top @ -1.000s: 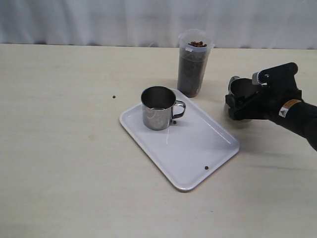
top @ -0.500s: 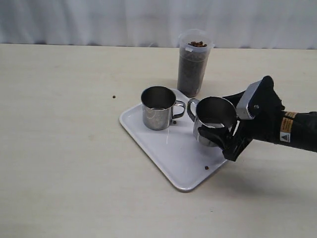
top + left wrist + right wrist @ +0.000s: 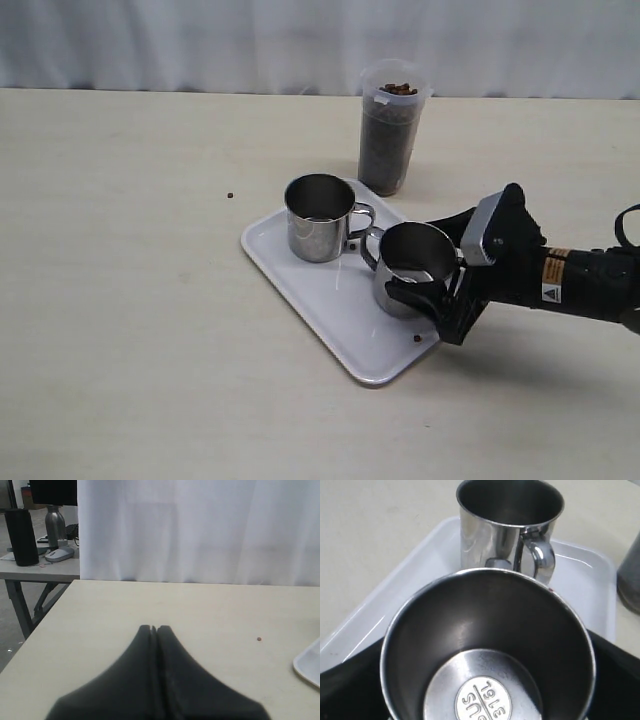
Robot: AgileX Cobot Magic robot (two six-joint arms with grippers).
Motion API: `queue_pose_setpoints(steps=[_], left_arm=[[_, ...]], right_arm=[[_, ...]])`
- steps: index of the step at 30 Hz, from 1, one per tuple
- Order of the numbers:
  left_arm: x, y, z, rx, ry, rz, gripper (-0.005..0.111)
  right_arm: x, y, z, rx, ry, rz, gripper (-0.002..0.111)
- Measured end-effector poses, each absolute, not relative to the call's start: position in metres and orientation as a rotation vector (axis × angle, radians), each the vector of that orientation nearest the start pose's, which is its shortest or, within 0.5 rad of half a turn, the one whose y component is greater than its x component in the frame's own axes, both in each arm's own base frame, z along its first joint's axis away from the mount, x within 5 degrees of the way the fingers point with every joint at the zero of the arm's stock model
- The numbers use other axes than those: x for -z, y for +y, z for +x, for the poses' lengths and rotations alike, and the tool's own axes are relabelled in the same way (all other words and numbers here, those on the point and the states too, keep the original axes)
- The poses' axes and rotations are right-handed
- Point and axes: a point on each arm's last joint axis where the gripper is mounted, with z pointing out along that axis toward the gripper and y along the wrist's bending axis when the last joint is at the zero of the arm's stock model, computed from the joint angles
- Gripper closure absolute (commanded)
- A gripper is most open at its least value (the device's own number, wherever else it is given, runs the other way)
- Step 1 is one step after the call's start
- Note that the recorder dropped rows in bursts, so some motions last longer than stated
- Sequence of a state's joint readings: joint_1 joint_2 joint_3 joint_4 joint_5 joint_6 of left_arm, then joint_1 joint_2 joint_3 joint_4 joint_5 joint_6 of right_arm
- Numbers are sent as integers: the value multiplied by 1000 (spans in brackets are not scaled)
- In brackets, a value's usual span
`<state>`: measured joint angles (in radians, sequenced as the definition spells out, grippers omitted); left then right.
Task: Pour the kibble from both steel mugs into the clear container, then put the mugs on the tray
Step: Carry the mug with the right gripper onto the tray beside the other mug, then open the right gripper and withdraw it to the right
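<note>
On the white tray (image 3: 330, 300) a steel mug (image 3: 318, 218) stands upright and empty. My right gripper (image 3: 425, 265) is shut on the second steel mug (image 3: 400, 275), holding it upright at the tray's right part, handle toward the first mug. Whether its base touches the tray I cannot tell. In the right wrist view the held mug (image 3: 487, 645) is empty, with the other mug (image 3: 507, 525) just beyond it. The clear container (image 3: 390, 128) stands behind the tray, filled with kibble (image 3: 398, 89). My left gripper (image 3: 154, 628) is shut on nothing, over bare table.
Loose pellets lie on the table (image 3: 230, 195), on the tray near its front corner (image 3: 415, 339) and by the first mug (image 3: 352, 246). A white curtain backs the table. The left wrist view catches a tray corner (image 3: 310, 665) and one pellet (image 3: 258, 639).
My right gripper carried the second mug from beside the container over to the tray and lowered it next to the first mug. The first mug and container stayed put.
</note>
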<state>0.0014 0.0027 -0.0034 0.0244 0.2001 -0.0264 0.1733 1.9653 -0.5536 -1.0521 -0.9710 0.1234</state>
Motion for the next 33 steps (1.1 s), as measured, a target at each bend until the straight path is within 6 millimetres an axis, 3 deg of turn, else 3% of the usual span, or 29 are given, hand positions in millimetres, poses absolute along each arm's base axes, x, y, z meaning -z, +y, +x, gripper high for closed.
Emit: queue_pose_setpoints(steps=[2,4,8,13,15,17,20,21,28,33], left_arm=[[-196,1,56,-3,1683,-7,107],[-196,1,56,-3,1683,-7,107],[-196,1,56,-5,1683,-6,107],[-196,1,56,-6,1683,-5,107],[-196,1,56,-6,1683,-5,107],[-196,1,56,-6,1683,-5,107],[-196,1,56,-6,1683,-5,107],[-196,1,56,-6,1683,-5,107],[-196,1,56,-6,1683,-5,107],[-196,1,56,-6,1683,-5,107]], right_arm=[[-92,112,260,-610,1703,-1204,27],[-94,112,260,-610,1691,-1202,15],[-107,112,261,-612,1692,-1167,12],[-137,105,258,-535,1774,-1089,13],[-154,100,254,-516,1841,-990,23],[-175,92,248,-481,1917,-846,43],[-204,78,229,-392,1955,-684,95],[-211,74,219,-371,1952,-646,103],[-224,52,144,-328,1833,-448,104],[-212,32,101,-259,1759,-281,104]])
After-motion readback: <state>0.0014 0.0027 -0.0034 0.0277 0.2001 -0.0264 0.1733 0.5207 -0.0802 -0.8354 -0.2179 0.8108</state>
